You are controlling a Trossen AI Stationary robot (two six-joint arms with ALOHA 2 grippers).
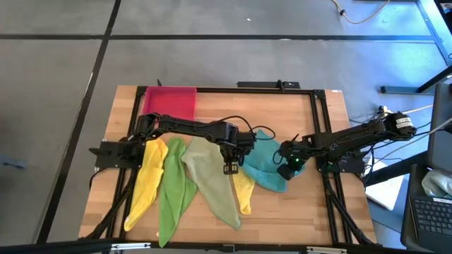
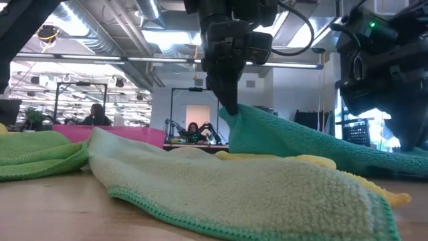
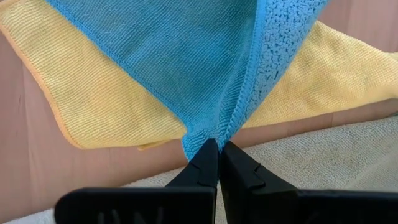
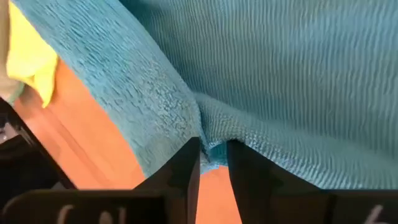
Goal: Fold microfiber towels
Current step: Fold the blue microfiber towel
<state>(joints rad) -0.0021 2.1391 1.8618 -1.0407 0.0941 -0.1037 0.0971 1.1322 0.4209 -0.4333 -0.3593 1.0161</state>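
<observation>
Several microfiber towels lie side by side on the wooden table: a yellow one (image 1: pixel 145 185), a bright green one (image 1: pixel 171 194), a pale olive one (image 1: pixel 215 185) and a second yellow one (image 1: pixel 244 196) partly under the teal towel (image 1: pixel 263 161). My left gripper (image 1: pixel 229 168) is shut on the teal towel's left end, near the table's middle. My right gripper (image 1: pixel 284 171) is partly open around the same towel's right side. The teal towel's middle rests on the yellow towel and the table. My left gripper pinches a bunched corner (image 3: pixel 208 138) of the teal towel between its two fingertips, coming from above and pointing steeply down. That corner (image 2: pixel 231 114) is raised off the table, and the cloth slopes down from it in drawn folds. My right gripper has the teal towel's hemmed edge (image 4: pixel 211 153) between its two fingers, coming slanting down from the table's right side. The cloth puckers where the fingers meet it. One layer or several, I cannot tell.
A rigid pink-red tray (image 1: pixel 169 102) stands at the table's far left. Black frame rails (image 1: pixel 321 127) run along the table's sides. Bare wood shows at the far right (image 1: pixel 282 113) and near the front edge (image 1: pixel 296 219).
</observation>
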